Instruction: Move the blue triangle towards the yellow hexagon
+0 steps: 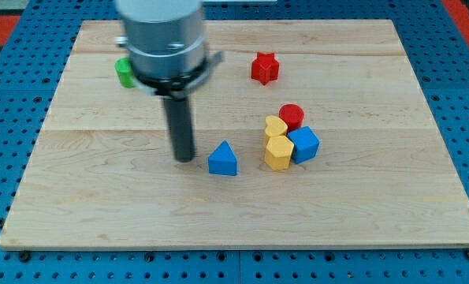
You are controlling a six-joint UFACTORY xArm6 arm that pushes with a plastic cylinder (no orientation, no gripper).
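The blue triangle [222, 159] lies on the wooden board [242, 213] just below the centre. The yellow hexagon [278, 152] lies a short way to its right, with a gap between them. My tip [184, 158] rests on the board just left of the blue triangle, with a small gap between them. The rod rises from it to the arm's grey body at the view's top left.
A yellow heart [275, 128], a red cylinder [292, 116] and a blue cube [303, 144] crowd around the yellow hexagon. A red star [265, 68] lies toward the top. A green block [125, 72] is partly hidden behind the arm at the top left.
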